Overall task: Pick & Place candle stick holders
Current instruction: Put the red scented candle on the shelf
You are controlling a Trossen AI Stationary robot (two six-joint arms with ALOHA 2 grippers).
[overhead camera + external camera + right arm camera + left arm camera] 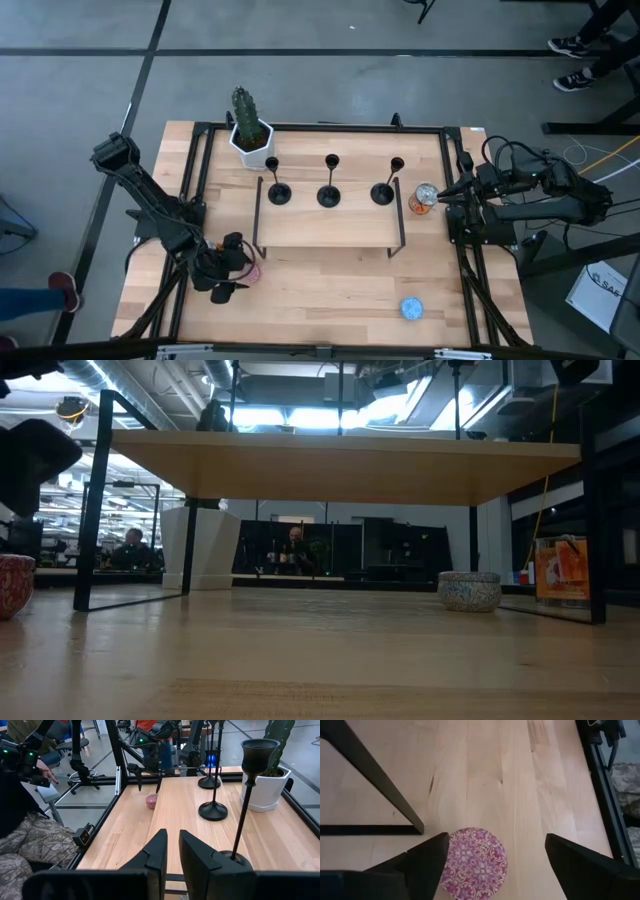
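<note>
- Pink tin: cut off by the left wrist picture's bottom edge, partly behind a finger.
- Nearest candle stick holder: base hidden behind the right pincer's finger, lower right.
- Low view: pink tin cropped at left edge.

Three slim black candle stick holders stand upright in a row on the raised wooden shelf at the far part of the worktop: the left holder, the middle holder and the right holder. Each has a round flat base, thin stem and small cup top.

Even bright overhead light; low view dim, perhaps backlit.
</note>
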